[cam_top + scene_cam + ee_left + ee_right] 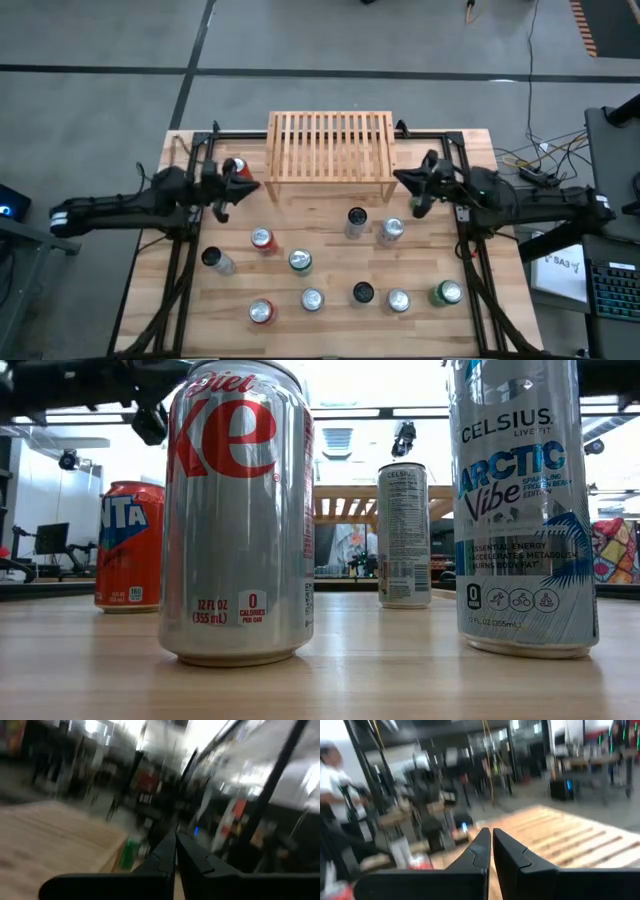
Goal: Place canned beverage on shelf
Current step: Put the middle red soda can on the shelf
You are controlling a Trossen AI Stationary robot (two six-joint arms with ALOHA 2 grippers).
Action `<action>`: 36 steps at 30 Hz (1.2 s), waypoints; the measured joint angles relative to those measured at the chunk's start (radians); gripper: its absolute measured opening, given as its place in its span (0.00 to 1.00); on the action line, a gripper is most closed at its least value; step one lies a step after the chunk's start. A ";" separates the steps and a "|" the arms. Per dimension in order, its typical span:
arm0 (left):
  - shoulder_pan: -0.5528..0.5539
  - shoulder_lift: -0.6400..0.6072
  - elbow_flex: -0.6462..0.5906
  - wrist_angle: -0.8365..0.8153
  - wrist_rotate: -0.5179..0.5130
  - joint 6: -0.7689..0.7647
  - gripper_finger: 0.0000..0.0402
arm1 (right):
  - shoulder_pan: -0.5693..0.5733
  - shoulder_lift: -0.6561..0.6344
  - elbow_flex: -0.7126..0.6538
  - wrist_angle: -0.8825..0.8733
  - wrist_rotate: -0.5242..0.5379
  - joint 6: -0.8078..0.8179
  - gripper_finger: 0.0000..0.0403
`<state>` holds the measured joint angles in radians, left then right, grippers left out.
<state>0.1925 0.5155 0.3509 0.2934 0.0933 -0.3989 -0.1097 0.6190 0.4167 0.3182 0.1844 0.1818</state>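
Canned beverages, slim and squat aluminium ones, stand scattered over the front of the pale wooden counter [330,330]; the low light-wood slatted shelf [329,145] sits empty at the back edge. Left end effector [243,186] hovers pressed together beside a red can [236,167], right end effector [403,178] pinched closed just off the shelf's other end.

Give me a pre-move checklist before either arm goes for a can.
1. Shelf top free of cans: ok, bare slats.
2. Left hand empty and shut: ok; must open before grasping.
3. Right hand empty and shut: ok; must open too.
4. Cans upright: ok in the high view, e.g. the dark-topped can in front of the shelf.
5. Red can sits close beside the left hand: contact cannot tell.
6. Person beyond the table in the right wrist view: clearance cannot tell.
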 joint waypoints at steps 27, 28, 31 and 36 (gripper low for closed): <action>-0.358 0.242 0.320 -0.709 -0.062 -0.012 0.00 | 0.000 0.214 0.235 -0.392 -0.008 0.057 0.02; -0.373 0.251 0.320 -0.712 -0.074 -0.020 0.00 | 0.000 0.214 0.235 -0.393 -0.008 0.056 0.02; -0.410 0.274 0.325 -0.740 -0.124 -0.044 0.00 | 0.000 0.215 0.235 -0.391 -0.008 0.056 0.02; -0.442 0.325 0.375 -0.853 -0.163 -0.106 0.00 | 0.000 0.214 0.235 -0.391 -0.008 0.056 0.02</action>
<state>-0.2497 0.8401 0.7255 -0.5596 -0.0700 -0.5049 -0.1093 0.8330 0.6518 -0.0731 0.1761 0.2375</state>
